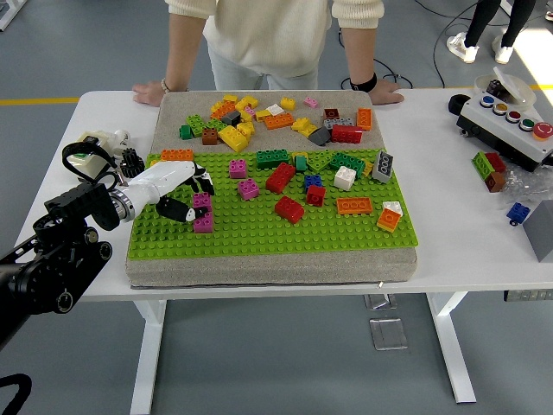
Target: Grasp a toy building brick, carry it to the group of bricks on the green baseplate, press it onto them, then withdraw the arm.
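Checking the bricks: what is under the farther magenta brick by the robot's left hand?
Under the farther magenta brick is the green studded baseplate.

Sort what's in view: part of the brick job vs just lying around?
Job: left hand at the magenta bricks; green baseplate; loose bricks on it.

Lying about: button box; bricks by it; blue brick; brick pile on the mat; person's hands resting on the table.

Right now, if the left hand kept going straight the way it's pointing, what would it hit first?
The left hand points rightward across the green baseplate, and its fingertips are already at the two magenta bricks lying side by side. Beyond those, probably the magenta brick, though depth is hard to judge from one view.
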Robot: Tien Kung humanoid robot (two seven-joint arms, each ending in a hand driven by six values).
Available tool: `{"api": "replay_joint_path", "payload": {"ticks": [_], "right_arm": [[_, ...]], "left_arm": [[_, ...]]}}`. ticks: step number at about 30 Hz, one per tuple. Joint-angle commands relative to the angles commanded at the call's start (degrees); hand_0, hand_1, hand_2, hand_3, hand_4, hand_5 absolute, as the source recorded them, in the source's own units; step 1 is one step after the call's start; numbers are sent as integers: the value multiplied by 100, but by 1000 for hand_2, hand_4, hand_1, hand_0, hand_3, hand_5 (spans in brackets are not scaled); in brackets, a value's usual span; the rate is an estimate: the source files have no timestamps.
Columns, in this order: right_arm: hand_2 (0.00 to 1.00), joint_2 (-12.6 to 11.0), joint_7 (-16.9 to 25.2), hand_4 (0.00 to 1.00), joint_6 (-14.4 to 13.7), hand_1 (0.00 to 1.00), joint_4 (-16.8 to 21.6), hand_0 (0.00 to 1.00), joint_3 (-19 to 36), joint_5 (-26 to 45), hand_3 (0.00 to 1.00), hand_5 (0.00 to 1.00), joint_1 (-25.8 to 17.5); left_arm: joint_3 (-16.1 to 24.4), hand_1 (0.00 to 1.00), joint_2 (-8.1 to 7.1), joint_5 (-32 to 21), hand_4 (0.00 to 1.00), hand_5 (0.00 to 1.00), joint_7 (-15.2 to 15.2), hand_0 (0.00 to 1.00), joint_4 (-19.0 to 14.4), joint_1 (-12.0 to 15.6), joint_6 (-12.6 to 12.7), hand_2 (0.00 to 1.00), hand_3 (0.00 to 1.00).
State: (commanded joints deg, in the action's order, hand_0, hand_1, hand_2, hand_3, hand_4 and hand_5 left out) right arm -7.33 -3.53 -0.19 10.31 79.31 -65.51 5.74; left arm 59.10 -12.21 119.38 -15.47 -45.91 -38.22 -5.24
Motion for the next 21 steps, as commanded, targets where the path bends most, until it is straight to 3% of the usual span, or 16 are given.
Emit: {"api": "replay_joint_path", "payload": {"ticks": [21], "right_arm": [[724, 5, -1, 910, 0, 675, 0, 753, -13, 6, 653, 490, 2]], "left_arm": [[18, 607, 9, -36, 721, 2, -33, 640, 32, -10, -36, 579, 562]]}}
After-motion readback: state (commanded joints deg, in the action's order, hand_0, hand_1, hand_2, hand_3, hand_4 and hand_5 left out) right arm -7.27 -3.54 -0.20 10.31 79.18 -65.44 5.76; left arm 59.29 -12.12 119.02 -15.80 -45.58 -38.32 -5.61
